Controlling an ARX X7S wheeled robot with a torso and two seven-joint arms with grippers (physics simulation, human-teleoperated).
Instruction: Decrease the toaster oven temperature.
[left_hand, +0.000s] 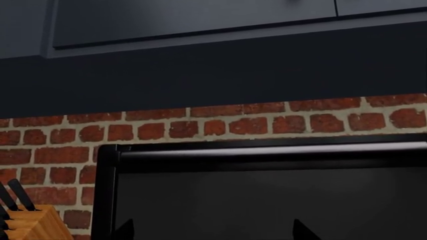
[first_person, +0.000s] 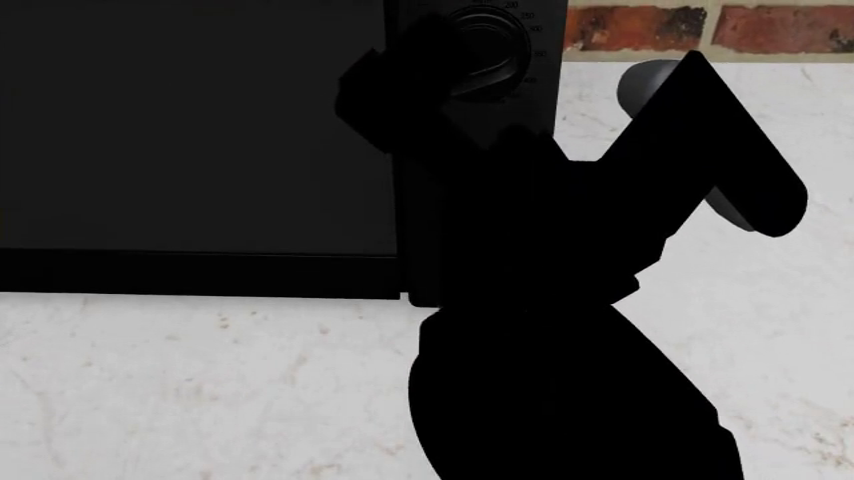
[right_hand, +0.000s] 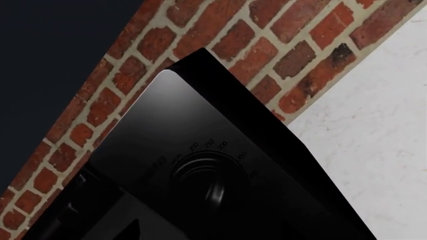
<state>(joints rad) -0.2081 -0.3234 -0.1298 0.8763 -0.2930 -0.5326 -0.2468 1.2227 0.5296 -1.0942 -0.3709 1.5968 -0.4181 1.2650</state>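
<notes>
Black and boxy, the oven (first_person: 187, 130) sits at the counter's (first_person: 200, 390) back edge against the brick; it looks heavy enough to stay put. Its rigid round knob (first_person: 483, 45) wants pinching across its rim. Right gripper (first_person: 461, 75) is at it; left gripper (left_hand: 210, 231) spread.

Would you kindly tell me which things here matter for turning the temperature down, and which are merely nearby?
Job:
toaster oven
temperature knob
right end effector, at the knob

Nearby:
knife block
brick wall
marble counter
cabinets
</notes>
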